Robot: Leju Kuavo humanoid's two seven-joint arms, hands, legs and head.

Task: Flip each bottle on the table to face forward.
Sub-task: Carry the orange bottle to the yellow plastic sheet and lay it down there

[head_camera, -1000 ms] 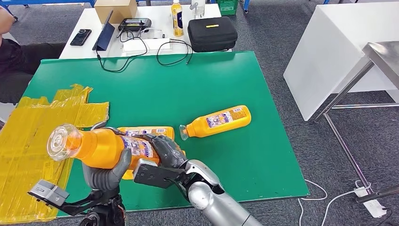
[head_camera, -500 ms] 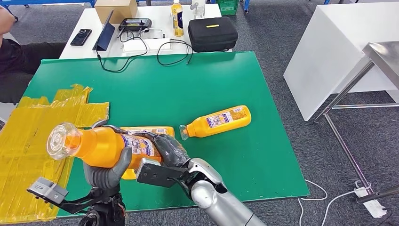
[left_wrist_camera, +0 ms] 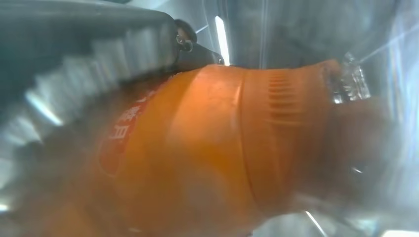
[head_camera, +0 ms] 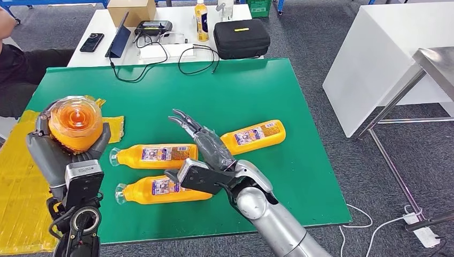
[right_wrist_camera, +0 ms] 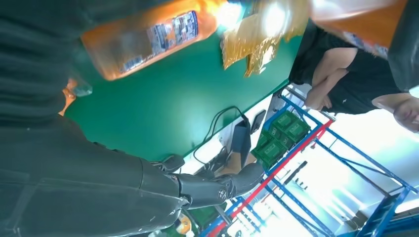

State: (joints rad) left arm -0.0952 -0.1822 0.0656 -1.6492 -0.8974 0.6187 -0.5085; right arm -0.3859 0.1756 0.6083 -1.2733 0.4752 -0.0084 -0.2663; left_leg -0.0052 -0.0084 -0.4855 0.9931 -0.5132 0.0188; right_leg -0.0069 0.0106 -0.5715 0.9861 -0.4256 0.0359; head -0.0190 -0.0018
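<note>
My left hand (head_camera: 65,151) grips an orange bottle (head_camera: 75,122) raised above the table's left side, one end turned toward the head camera. The left wrist view shows the same bottle (left_wrist_camera: 207,148) close up, with its clear cap (left_wrist_camera: 352,79). My right hand (head_camera: 206,145) is open, fingers spread, above the green table (head_camera: 225,96). Three more orange bottles lie on their sides: one (head_camera: 155,155) just left of the right hand, one (head_camera: 163,188) nearer the front edge, and one (head_camera: 250,137) behind the hand to the right. The right wrist view shows a lying bottle (right_wrist_camera: 148,34), its label visible.
A crumpled yellow sheet (head_camera: 27,160) covers the table's left end. Behind stands a white table with a black case (head_camera: 241,37), an upright bottle (head_camera: 201,20), a phone, a tablet and cables. A person (head_camera: 16,59) sits at the far left. A metal table (head_camera: 433,64) stands on the right.
My right hand has let go of the bottle, opened and moved right. My left hand has lifted the bottle up and left, turning its end toward the camera. The lying bottles are uncovered.
</note>
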